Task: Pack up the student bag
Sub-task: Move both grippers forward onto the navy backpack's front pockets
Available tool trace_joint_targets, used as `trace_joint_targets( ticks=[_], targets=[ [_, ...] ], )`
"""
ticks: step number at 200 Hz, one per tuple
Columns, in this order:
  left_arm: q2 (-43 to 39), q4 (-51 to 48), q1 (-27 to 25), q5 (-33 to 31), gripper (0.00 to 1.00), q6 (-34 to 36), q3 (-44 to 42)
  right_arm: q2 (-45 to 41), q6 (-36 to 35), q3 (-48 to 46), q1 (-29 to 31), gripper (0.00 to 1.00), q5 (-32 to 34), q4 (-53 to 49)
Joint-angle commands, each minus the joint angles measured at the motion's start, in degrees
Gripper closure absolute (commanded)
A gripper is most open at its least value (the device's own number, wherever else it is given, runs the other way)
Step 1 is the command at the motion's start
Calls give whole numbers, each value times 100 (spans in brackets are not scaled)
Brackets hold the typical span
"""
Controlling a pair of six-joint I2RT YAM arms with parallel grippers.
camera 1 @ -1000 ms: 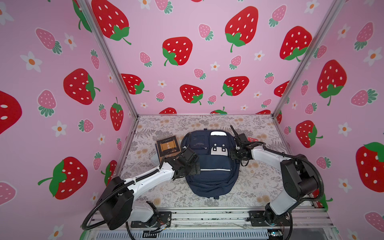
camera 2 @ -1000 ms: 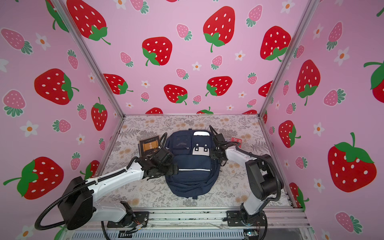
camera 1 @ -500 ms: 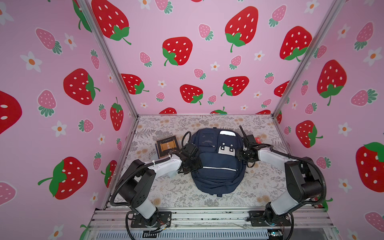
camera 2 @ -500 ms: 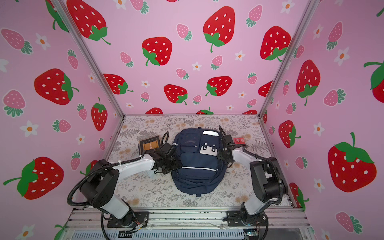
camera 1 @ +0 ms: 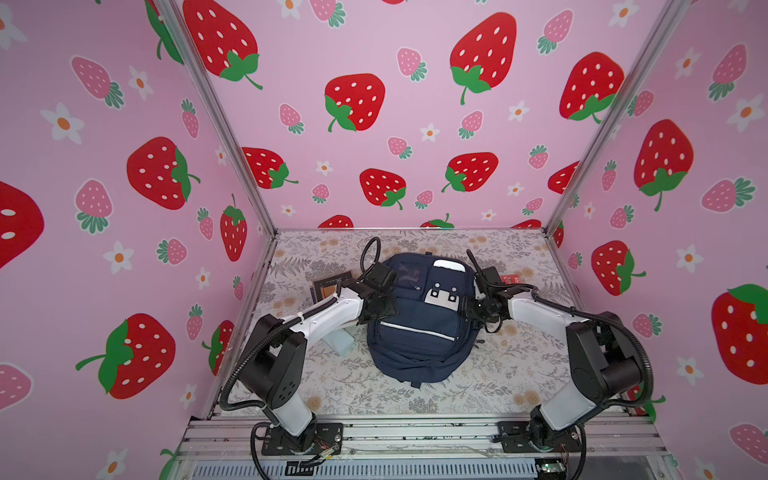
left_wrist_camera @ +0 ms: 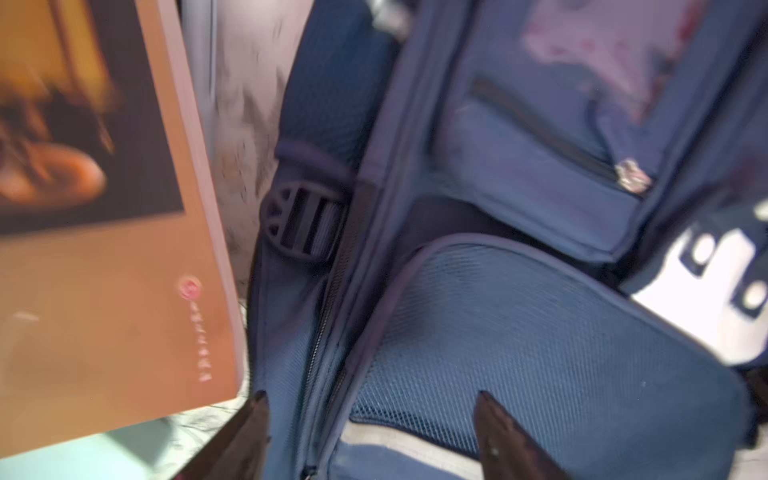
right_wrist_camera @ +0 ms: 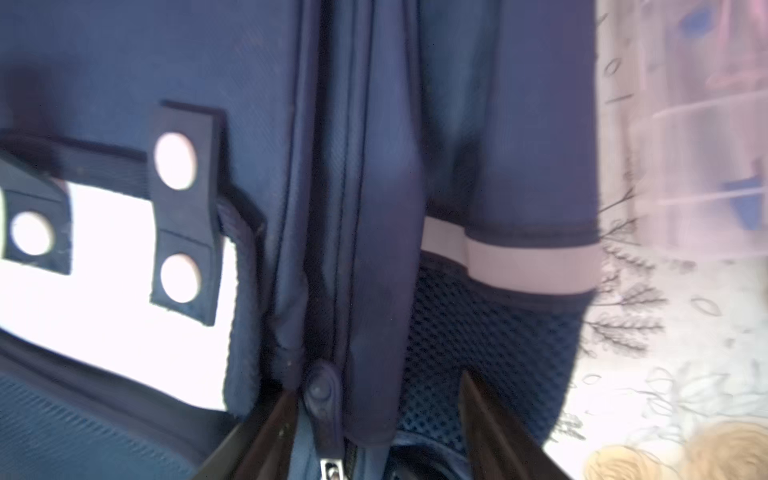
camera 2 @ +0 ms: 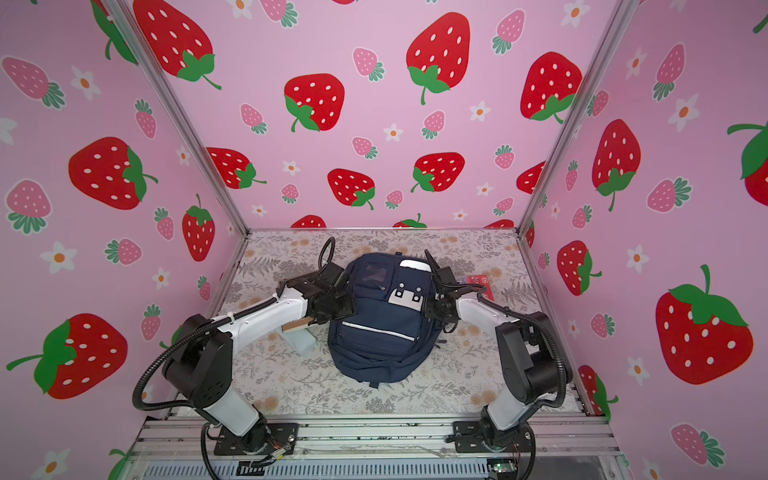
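Both arms have white link shells, black joint housings, ribbed black hoses and black base plates.

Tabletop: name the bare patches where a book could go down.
Free: the strip between the student bag and the front rail; the back-left corner behind the brown book. Crowded: beside the bag, at the book and the red packet.

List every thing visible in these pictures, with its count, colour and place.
navy-blue fabric backpack: one, navy with white stripes, centre of scene.
brown rectangular book: one, brown with dark picture, left of backpack.
pale blue flat pad: one, pale blue, under left arm.
red flat packet: one, red, right of backpack.
floral tablecloth: one, grey-beige, beneath all things.
strawberry-print walls: three, pink, around the scene.
left hand: one, black, open, backpack's left side.
right hand: one, black, open, backpack's right side.
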Motion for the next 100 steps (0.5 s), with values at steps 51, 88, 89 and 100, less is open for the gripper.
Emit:
trace_joint_targets(
  ticks=[51, 88, 89, 100],
  targets=[
    [604, -1332, -2423, -1334, 1, 3272, 1461, -1808, 347, -356, 31, 18, 1048, -120],
    [1074, -1527, -2697, -1446, 0, 3719, 1571, -2966, 225, -1206, -90, 16, 851, 572],
    [1081, -1526, -2698, -1442, 0, 3724, 1565, -2986, 220, -1213, -100, 17, 824, 568],
    [1073, -1481, -2698, -1455, 0, 3826, 1487, -3125, 129, -1294, -313, 18, 475, 495]
  ],
)
